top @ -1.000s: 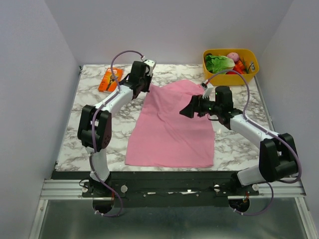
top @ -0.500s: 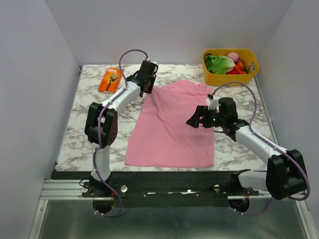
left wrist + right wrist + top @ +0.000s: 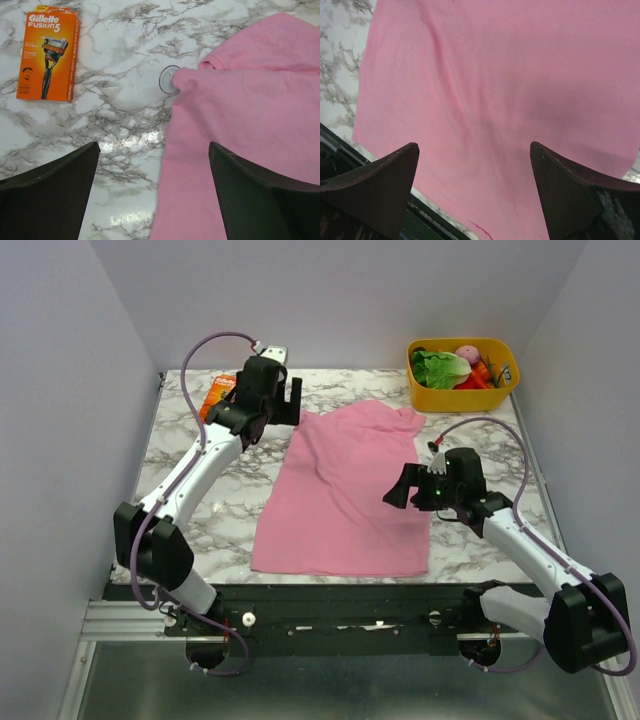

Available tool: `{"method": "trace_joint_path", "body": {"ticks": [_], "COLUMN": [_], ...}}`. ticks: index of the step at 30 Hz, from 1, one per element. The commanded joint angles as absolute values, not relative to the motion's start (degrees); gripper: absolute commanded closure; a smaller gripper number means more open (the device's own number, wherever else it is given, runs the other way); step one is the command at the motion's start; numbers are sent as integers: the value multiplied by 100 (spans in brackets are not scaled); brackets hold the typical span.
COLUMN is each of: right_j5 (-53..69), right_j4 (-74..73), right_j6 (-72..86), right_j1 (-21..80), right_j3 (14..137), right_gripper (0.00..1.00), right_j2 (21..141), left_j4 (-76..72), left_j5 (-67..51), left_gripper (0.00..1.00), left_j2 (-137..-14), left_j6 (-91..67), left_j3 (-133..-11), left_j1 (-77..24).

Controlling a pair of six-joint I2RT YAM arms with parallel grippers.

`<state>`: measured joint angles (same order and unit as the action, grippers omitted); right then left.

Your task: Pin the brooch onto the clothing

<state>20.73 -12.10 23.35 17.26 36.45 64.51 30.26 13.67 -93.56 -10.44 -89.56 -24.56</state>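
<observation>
The pink clothing lies flat on the marble table, its neck toward the far edge. In the left wrist view the brooch is a tiny round disc with a pale rim at the tip of the shirt's sleeve. The fabric covers its right edge. My left gripper hangs open above the shirt's left edge, well short of the brooch and holding nothing. In the top view the left gripper is raised over that sleeve and hides the brooch. My right gripper is open and empty over the shirt's lower part.
An orange razor package lies on the table left of the sleeve, half hidden behind the left arm in the top view. A yellow bin with toy vegetables stands at the far right corner. The table's dark front rail lies below the shirt's hem.
My left gripper has gone from shut to open and risen from the sleeve, the arm swinging out to the left. My right arm has drawn back toward the near right.
</observation>
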Motion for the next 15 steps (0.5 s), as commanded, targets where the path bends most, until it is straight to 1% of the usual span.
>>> {"method": "trace_joint_path", "body": {"ticks": [1, 6, 8, 13, 15], "right_j5": [1531, 959, 888, 879, 1186], "right_j4": [-2003, -2978, -3294, -3621, -3586], "right_j6": [2583, 3162, 3313, 3787, 3902], "right_j1": [1731, 1731, 1731, 1740, 1740], "right_j3": [3481, 3323, 3209, 2848, 2716], "right_gripper": [0, 0, 0, 0, 0], "right_j2": [5960, 5477, 5371, 5089, 5071], "left_j4": [3313, 3357, 3427, 3437, 3532], "left_j5": [950, 274, 194, 17, 140], "left_gripper": [1, 1, 1, 1, 1], "left_j2": [-8562, -7675, -7472, -6786, -6532], "left_j6": [-1888, -2539, -2829, -3287, -3567], "left_j3": [-7896, -6585, -5996, -4776, -4501], "left_j1": [-2242, -2039, -2004, -2004, -1995]}}
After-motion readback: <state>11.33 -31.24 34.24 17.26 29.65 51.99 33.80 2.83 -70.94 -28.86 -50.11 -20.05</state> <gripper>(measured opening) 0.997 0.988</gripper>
